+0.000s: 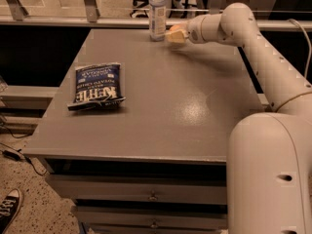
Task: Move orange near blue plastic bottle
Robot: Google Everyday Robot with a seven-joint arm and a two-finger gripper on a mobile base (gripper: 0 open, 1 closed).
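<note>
The blue plastic bottle, clear and bluish with a pale label, stands upright at the table's far edge. My gripper reaches in from the right and sits low over the tabletop, just right of the bottle's base. An orange-yellow lump at its tip is the orange, and the gripper is opening. The orange is a short gap from the bottle and does not touch it.
A dark-blue chip bag lies flat on the left part of the grey table. My arm spans the far right side, and the robot's body fills the lower right. A rail and glass run behind the table. Drawers are below the front edge.
</note>
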